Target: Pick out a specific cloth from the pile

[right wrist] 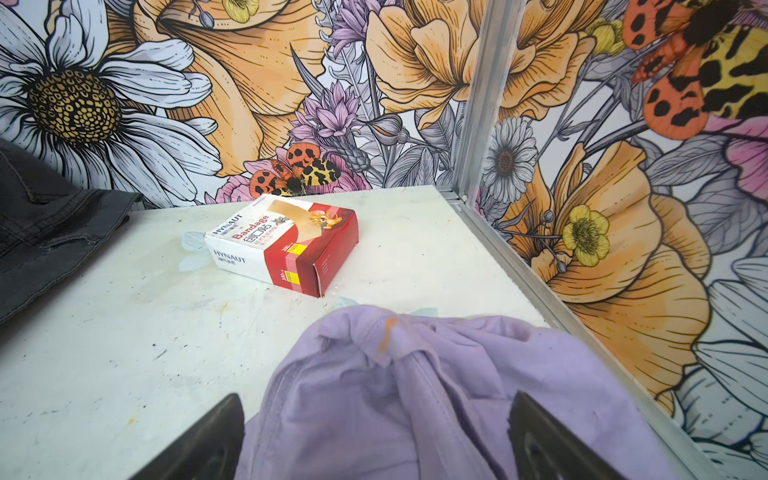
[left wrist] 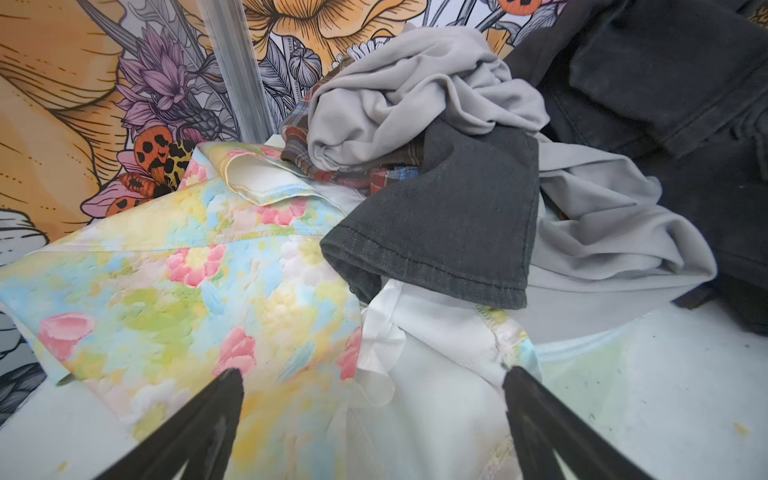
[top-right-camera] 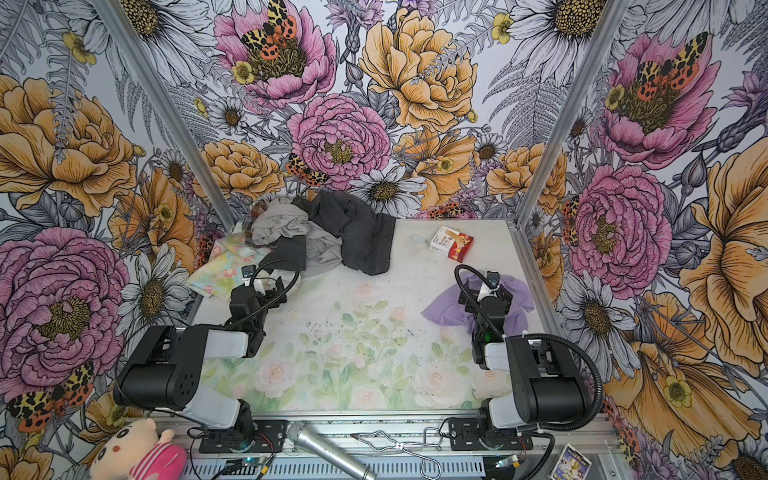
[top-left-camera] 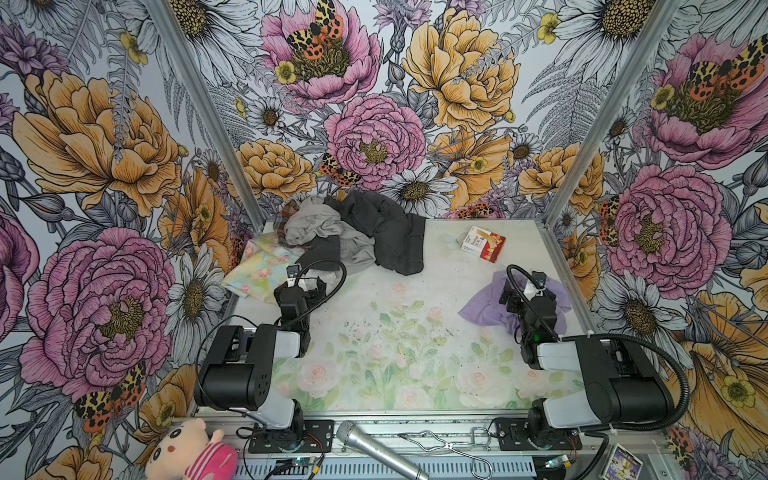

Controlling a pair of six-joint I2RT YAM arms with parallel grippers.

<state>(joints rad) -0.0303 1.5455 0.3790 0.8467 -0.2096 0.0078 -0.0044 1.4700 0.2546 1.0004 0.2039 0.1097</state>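
Observation:
The lavender cloth lies crumpled on the table at the right, well apart from the pile. The pile sits at the back left: dark charcoal, light grey and plaid fabrics, with a pastel floral cloth at its left edge. My right gripper hangs open over the lavender cloth, jaws wide on either side of its folds, clamping nothing. My left gripper is open over the floral cloth's white underside.
A red and white bandage box lies behind the lavender cloth. Aluminium frame rails border the table close on the right. On the front ledge lie a microphone, wire tongs and a plush toy.

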